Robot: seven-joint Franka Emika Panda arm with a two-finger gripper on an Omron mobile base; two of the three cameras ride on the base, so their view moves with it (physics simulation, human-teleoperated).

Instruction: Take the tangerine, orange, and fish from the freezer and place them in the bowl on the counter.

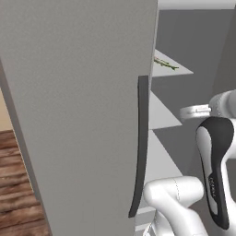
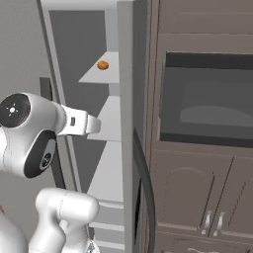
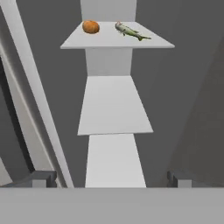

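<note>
Your gripper [image 3: 109, 177] stands fully open and holds nothing; its two tips rise at the lower left and lower right of the hand view. The freezer [image 1: 83, 115] is open. On its top shelf [image 3: 116, 40], at the upper centre of the hand view, lie an orange fruit [image 3: 91, 27] and the fish [image 3: 131, 31], just beside each other. You cannot tell whether the fruit is the orange or the tangerine. Both lie well above and beyond the gripper, past two bare shelves. The fish's long axis runs from upper left to lower right in the frame. Which end is the head is too small to tell. Expect to raise and extend the arm.
</note>
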